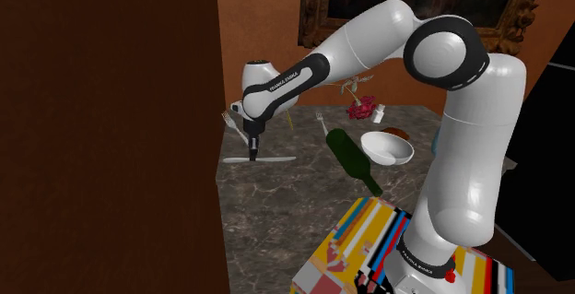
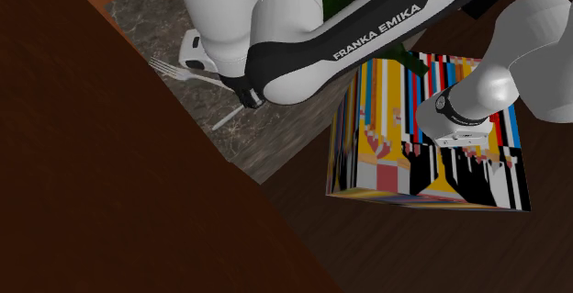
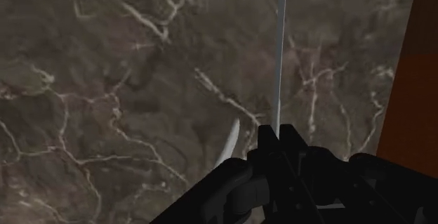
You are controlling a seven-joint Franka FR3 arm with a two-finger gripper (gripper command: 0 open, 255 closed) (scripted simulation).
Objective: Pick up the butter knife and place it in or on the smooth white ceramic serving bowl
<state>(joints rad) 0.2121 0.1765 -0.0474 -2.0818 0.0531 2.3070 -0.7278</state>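
Note:
The butter knife (image 1: 276, 158) is a thin pale blade lying flat on the dark marble table (image 1: 276, 214), near the table's edge at the shoulder view's left. My gripper (image 1: 252, 147) points straight down onto its middle. In the wrist view the knife (image 3: 281, 61) runs edge-on away from the gripper (image 3: 279, 130), and the fingers (image 3: 292, 144) are closed against it on both sides. One end of the knife (image 2: 226, 119) sticks out below the arm in the second exterior view. The white bowl (image 1: 385, 147) sits further to the shoulder view's right, upright and with nothing in it.
A green bottle (image 1: 354, 158) lies on its side between the knife and the bowl. Two forks (image 1: 230, 123) (image 1: 322, 121) lie behind the knife. A red object (image 1: 360, 108) and a small white bottle (image 1: 378, 112) stand at the back. A tall dark brown panel (image 1: 111, 126) borders the table.

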